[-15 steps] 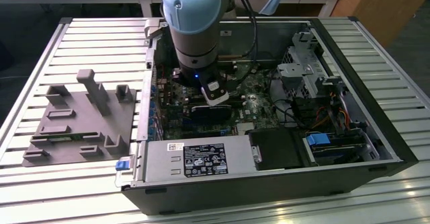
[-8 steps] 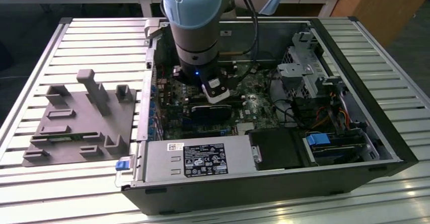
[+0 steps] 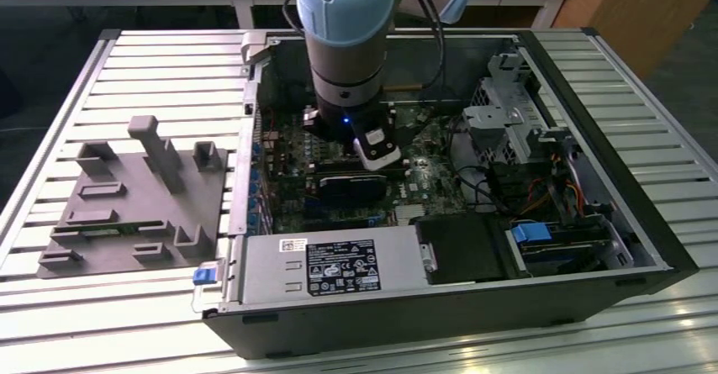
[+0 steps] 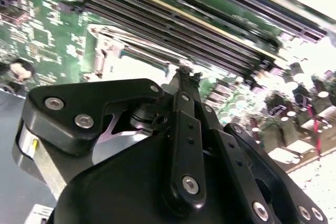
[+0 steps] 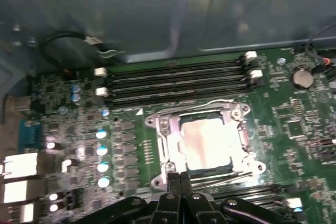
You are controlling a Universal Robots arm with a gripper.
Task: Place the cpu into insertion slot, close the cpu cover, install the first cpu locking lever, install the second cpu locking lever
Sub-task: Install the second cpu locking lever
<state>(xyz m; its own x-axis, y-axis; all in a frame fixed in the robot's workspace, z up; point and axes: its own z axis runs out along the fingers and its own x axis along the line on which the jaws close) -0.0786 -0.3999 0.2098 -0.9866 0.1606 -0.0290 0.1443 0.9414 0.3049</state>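
I have the open black desktop computer case lying on the slatted metal table, with my single arm reaching down over the one green motherboard. In the first wrist view the one grey-rimmed square insertion slot sits just beyond my black pincer, whose fingers are pressed together on nothing. One pale silver-beige square cpu lies flat inside that slot, the thin silver metal cpu cover framing it. I count two thin wire locking levers, one along each side.
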